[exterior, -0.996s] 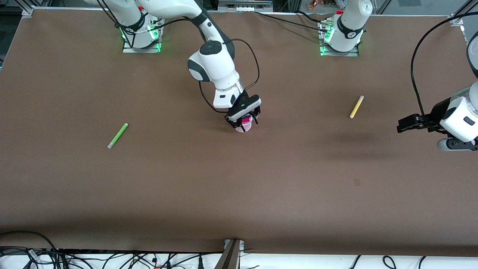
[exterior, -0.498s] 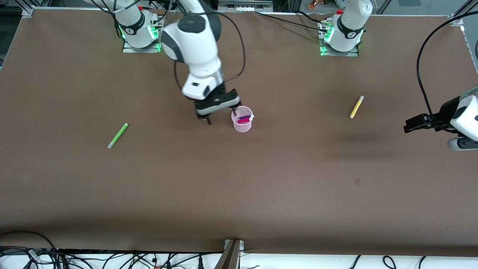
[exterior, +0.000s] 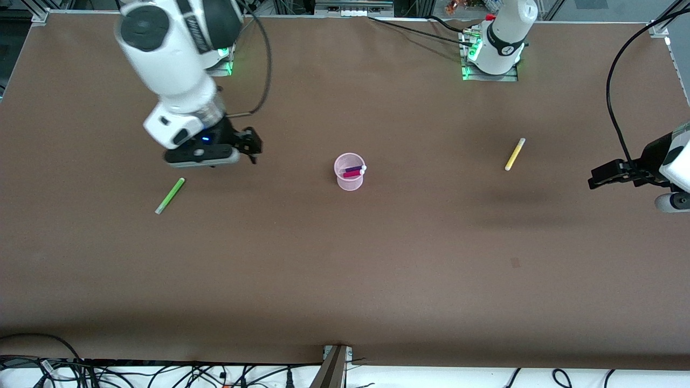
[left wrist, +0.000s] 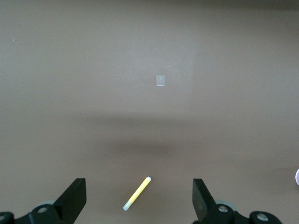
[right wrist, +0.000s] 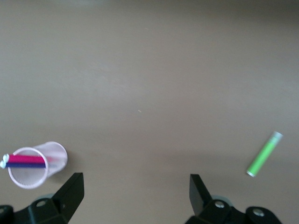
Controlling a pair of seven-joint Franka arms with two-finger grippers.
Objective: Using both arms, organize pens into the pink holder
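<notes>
My right pincer (exterior: 252,148) hangs empty with jaws wide over the table (exterior: 345,269), the lime green pen (exterior: 170,195) lying at about eight o'clock from it. The pink holder (exterior: 350,172) stands mid-table (magenta pen (exterior: 353,174) and purple pen (exterior: 353,169) inside). My left pincer (exterior: 593,179), also wide and empty, waits over the table at about four o'clock from the yellow pen (exterior: 515,154).

Brown table (exterior: 345,269) covers the work area, with a small pale square mark (exterior: 515,262) on its surface toward the left arm's end. Black cables (exterior: 161,372) lie along the white edge nearest the front camera.
</notes>
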